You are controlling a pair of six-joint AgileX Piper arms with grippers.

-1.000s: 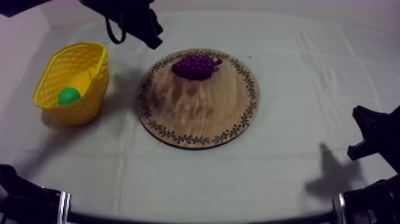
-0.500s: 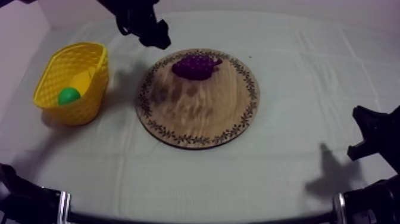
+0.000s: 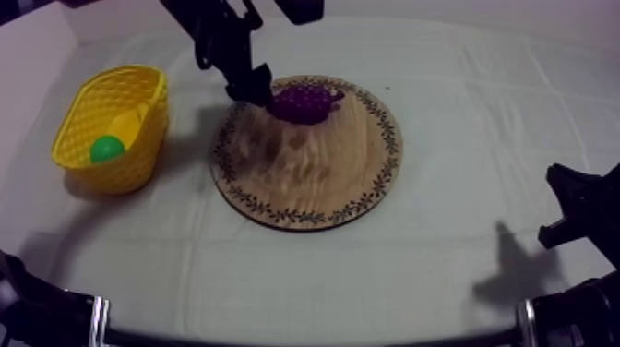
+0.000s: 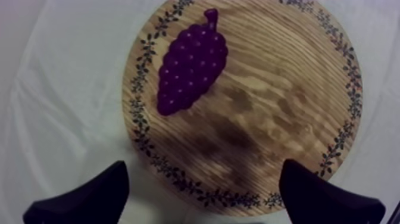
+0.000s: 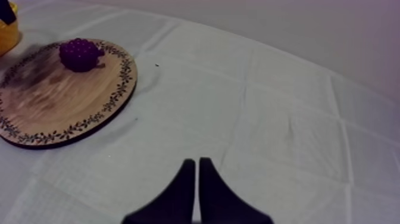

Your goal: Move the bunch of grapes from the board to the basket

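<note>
The left gripper [image 3: 256, 90] reaches in from the upper left of the top view and hangs over the upper-left rim of the wooden board [image 3: 314, 180]. In the left wrist view its two black fingers [image 4: 89, 199] stand wide apart with nothing between them, only bare wood and the patterned rim below the gap. It holds nothing.

The bunch of grapes [image 3: 301, 103] lies on the upper part of the board, just right of the gripper's tip in the top view. Its long axis there runs roughly left to right, stem toward the right. From the left wrist view the bunch sits ahead of the open fingers and apart from them. It lies on a slant to the line between the fingertips, stem end pointing away.

By my reading, the coming move is a short advance forward and down. The wrist may need a slight turn so the jaws close across the bunch's narrow width rather than along its length.

The right gripper [image 5: 197, 173] rests at the lower right of the top view, well apart from the board, its fingers pressed together on nothing. The left arm is clearly the nearer one.

The yellow basket [image 3: 138, 152] stands at the left of the top view, beside the board.
</note>
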